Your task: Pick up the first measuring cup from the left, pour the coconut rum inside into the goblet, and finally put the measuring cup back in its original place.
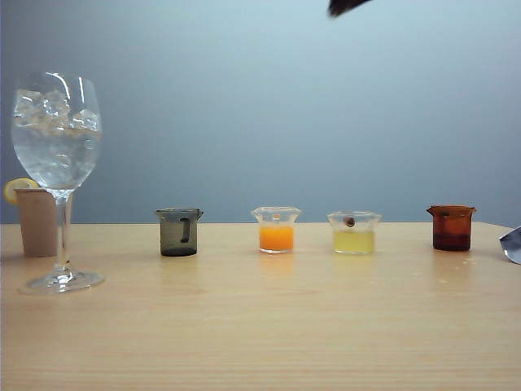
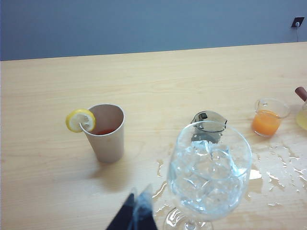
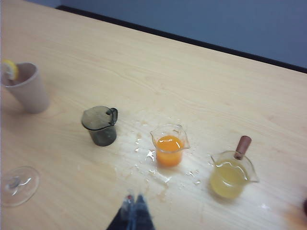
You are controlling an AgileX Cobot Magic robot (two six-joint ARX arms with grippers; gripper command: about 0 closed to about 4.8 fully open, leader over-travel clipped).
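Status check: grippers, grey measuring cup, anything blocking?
Left gripper shut, empty, near the goblet. Right gripper shut, empty, above the table. Grey measuring cup upright in the row, untouched. Spilled droplets around the cups; nothing blocking.

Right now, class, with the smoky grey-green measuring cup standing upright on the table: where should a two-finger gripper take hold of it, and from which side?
Probably across the body of the first measuring cup, below the flared rim, coming from the camera side of the exterior view. Its dark handle faces the other way, so set the fingers either side. The right gripper, shut, must open.
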